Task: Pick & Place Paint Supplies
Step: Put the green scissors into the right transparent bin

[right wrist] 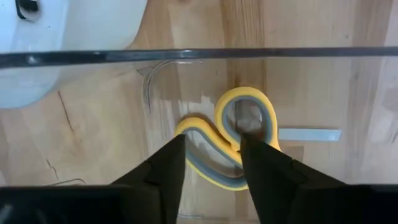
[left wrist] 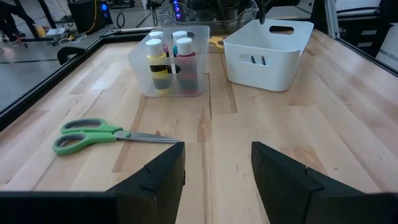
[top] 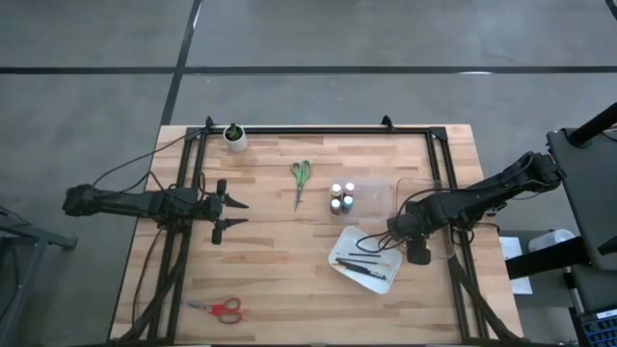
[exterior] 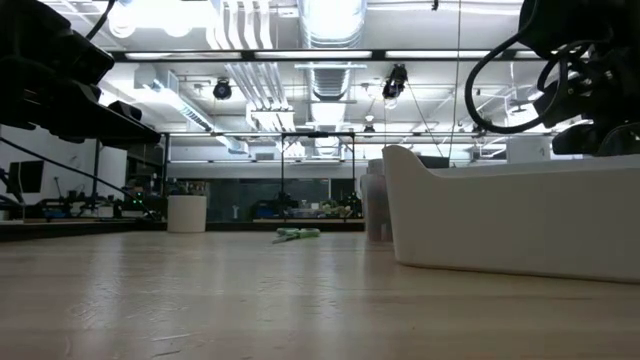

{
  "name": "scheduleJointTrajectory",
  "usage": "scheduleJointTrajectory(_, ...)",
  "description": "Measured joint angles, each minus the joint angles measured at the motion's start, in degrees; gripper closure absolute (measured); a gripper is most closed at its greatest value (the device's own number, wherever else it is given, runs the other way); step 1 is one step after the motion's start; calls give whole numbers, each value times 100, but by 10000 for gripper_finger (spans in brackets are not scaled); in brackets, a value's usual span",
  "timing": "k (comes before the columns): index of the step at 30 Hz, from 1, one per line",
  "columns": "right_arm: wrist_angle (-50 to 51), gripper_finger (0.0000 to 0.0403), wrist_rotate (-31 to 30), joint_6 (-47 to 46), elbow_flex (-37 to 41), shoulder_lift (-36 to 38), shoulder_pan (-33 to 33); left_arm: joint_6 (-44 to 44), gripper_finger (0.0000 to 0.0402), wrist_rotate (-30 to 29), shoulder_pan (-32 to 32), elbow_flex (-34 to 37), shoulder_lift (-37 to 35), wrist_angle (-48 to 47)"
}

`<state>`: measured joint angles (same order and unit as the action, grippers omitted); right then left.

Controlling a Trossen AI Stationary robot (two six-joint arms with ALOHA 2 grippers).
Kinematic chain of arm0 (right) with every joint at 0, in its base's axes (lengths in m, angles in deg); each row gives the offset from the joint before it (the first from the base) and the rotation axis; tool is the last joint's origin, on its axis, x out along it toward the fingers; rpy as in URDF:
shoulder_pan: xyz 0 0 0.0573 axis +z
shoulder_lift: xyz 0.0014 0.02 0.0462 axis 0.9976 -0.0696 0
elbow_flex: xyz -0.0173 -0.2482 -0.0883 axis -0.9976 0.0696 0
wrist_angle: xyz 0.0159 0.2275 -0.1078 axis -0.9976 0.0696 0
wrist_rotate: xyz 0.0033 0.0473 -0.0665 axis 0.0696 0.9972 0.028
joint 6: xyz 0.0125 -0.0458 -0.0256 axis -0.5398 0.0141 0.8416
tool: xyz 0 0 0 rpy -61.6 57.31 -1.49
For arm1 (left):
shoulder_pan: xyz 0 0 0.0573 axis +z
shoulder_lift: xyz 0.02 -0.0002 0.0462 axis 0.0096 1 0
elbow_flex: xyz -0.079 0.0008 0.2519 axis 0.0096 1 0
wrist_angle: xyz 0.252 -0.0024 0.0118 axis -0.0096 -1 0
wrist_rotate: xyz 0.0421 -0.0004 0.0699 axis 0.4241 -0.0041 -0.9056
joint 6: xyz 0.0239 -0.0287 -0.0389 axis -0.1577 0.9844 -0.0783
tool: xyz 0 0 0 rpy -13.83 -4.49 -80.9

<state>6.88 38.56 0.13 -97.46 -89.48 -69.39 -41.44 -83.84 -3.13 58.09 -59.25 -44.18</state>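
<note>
Right gripper point(right wrist: 211, 165), nearest in its wrist view, hangs just above the yellow-handled scissors point(right wrist: 239, 140), which lie inside a clear container point(right wrist: 186, 56) beside the white tray point(top: 366, 260). Its jaws stand narrowly parted with the handle loops showing between them and nothing visibly pinched; this reads as a release just made. To finish the step well, the jaws should spread a little more and rise straight up, so that neither finger snags a loop or the container's rim. In the high view, at least three slim tools lie in the tray, and the paint bottles point(top: 341, 198) stand in a small clear bin just beyond it. Left gripper point(left wrist: 214, 165) waits at the counter's point(top: 280, 280) left side, jaws partly open and empty, facing the green-handled scissors point(left wrist: 99, 134), a likely next pick. Red-handled scissors point(top: 219, 308) lie near the counter's front edge, well apart from both arms.
</note>
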Motion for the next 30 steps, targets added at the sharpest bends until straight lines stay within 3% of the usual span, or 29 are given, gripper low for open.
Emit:
scheduleJointTrajectory(9, 1, 231, -2, -20, -21, 40, 0, 0, 215, 1, 0, 2, 0, 0)
scheduleJointTrajectory(16, 204, 230, -154, -105, -546, 280, 2, 0, 215, 0, 2, 2, 0, 1)
scheduleJointTrajectory(23, 441, 230, -1262, -131, -1286, 506, 1, 0, 215, 0, 1, 0, 0, 0)
scheduleJointTrajectory(30, -230, 230, -3107, -130, -2108, 470, -2, 0, 215, 1, 1, 1, 0, -1)
